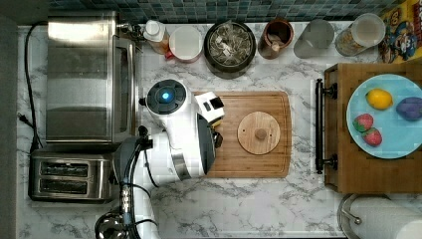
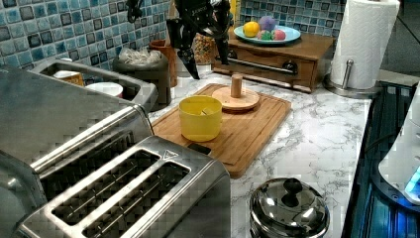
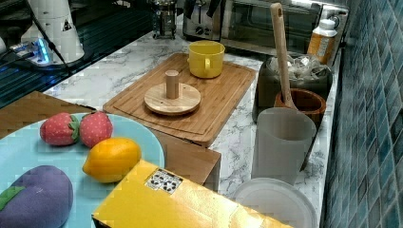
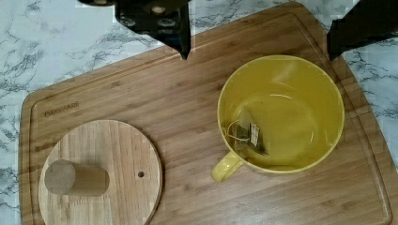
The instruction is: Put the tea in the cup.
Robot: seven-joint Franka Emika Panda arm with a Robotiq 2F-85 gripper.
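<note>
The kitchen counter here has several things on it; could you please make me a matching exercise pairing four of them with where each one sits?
Things:
1. tea bag
2. wooden lid
3. lemon
4. wooden spoon

Places:
A. on the blue plate
B. in the brown pot
C. inside the yellow cup
D. flat on the cutting board

Pairs: 1-C, 2-D, 3-A, 4-B

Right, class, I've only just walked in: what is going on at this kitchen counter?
A robot arm is making tea. One tea bag already lies inside the yellow cup on the wooden cutting board. The end effector hangs open and empty above the board. The wooden lid lies beside the cup.
</note>
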